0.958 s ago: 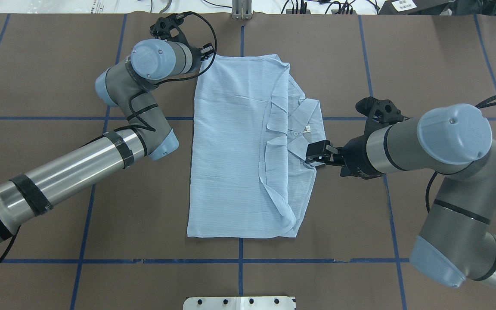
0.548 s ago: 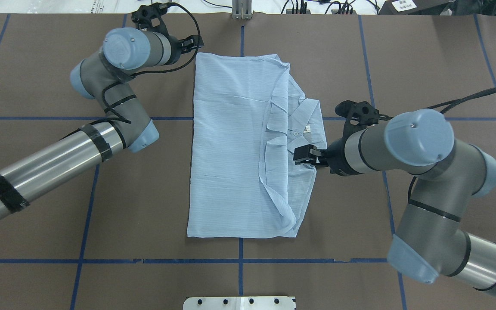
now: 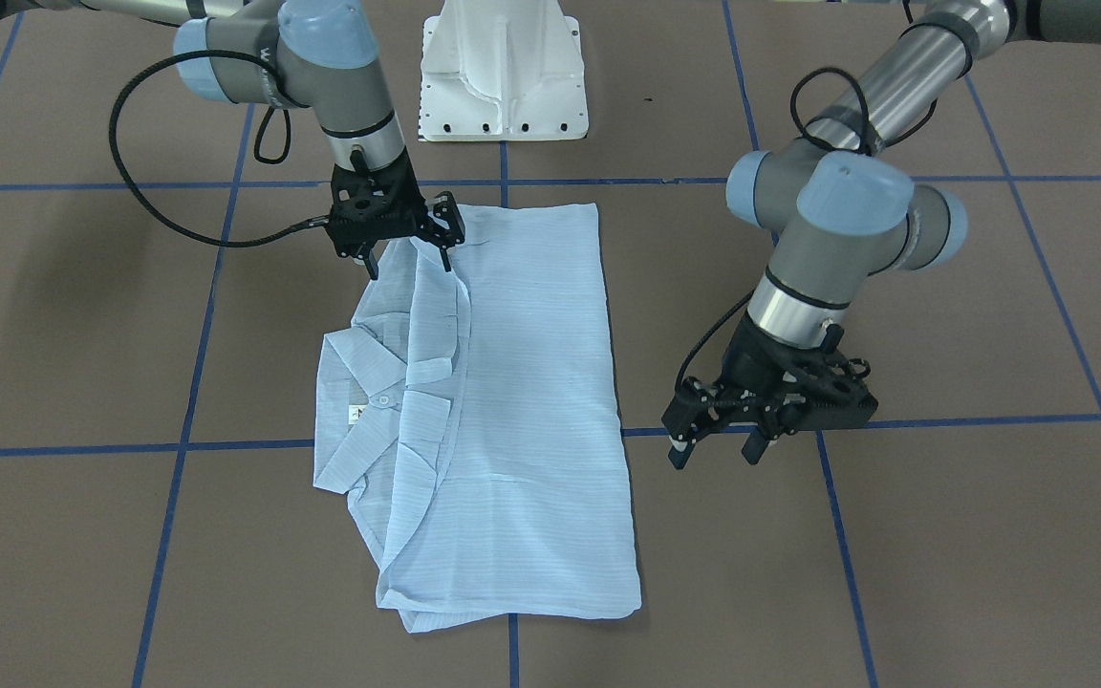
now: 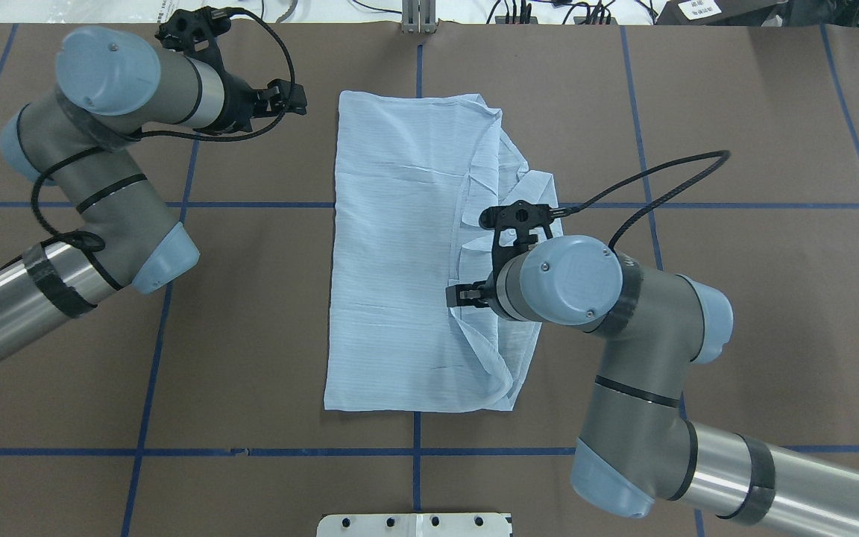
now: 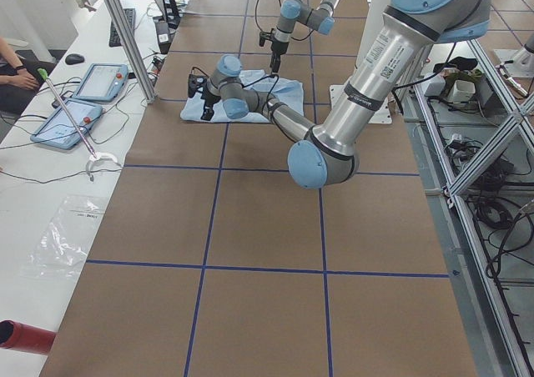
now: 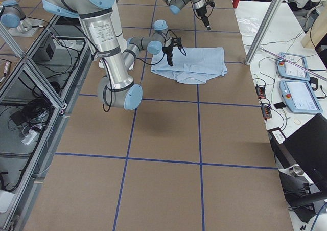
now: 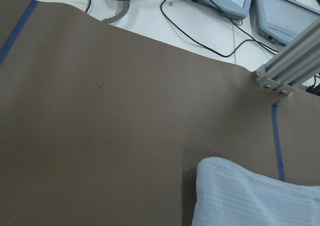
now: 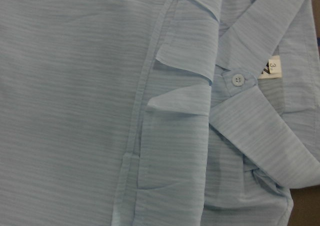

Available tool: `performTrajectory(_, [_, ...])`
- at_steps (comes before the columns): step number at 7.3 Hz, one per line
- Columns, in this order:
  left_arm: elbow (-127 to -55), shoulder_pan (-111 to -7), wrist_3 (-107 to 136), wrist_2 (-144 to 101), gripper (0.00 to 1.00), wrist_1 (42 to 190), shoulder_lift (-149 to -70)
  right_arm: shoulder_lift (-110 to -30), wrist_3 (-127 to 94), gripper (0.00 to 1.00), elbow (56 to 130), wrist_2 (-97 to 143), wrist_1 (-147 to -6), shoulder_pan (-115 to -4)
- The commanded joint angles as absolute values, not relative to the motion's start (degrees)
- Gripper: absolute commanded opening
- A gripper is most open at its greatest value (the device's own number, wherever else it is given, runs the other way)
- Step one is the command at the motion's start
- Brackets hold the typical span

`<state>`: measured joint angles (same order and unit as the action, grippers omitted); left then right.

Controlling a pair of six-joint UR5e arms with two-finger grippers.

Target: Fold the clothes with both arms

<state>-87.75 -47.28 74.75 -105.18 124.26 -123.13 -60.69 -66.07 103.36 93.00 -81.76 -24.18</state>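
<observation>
While the shirt [image 3: 531, 401] lies folded flat on the table [image 3: 942, 573], the right gripper [image 3: 409, 260] hangs over its layered placket edge, jaws spread wide and empty. The left gripper [image 3: 713, 449], likewise wide and empty, hovers beside the shirt, clear of the cloth.

Shirt [image 4: 400, 261]: pale blue with fine stripes of the same hue; white button [image 8: 237, 78], white collar label [image 8: 272, 68]. Surface [image 4: 735, 298]: plain brown, gridded by blue tape lines [image 4: 250, 204]. Left arm [image 4: 101, 201] and right arm [image 4: 646, 350]: grey and silver, light blue joint caps, black cables. Pedestal [image 3: 503, 67]: white.
</observation>
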Motion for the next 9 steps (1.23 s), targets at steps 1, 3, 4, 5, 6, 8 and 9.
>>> performTrajectory(1, [-93.43,-47.20,74.44,-107.84,1.00,119.53,-121.91,-59.33,-56.97,1.00,100.55,91.23,-81.74,-22.77])
performTrajectory(3, [-93.08,-47.02,74.62,-107.84,1.00,119.79,-122.08,-58.28,-56.87,1.00,98.44,91.32,-81.65,-20.93])
performTrajectory(4, [-93.08,-46.93,74.88,-107.84,1.00,119.97,-122.17,-58.45,-56.87,1.00,97.92,91.23,-81.82,-20.22])
performTrajectory(5, [-92.82,-46.76,75.06,-107.84,1.00,120.06,-122.17,-58.53,-55.39,1.00,97.39,91.32,-82.00,-20.21])
performTrajectory(6, [-92.73,-46.76,75.23,-107.84,1.00,120.23,-122.17,-58.88,-54.41,1.00,96.86,91.14,-82.18,-20.21])
performTrajectory(8, [-92.81,-46.67,75.32,-107.84,1.00,120.23,-122.34,-60.20,-52.04,1.00,97.11,91.23,-83.13,-21.44])
performTrajectory(9, [-92.73,-46.67,75.32,-107.84,1.00,120.23,-122.43,-61.77,-49.77,1.00,99.64,92.01,-84.10,-23.36])
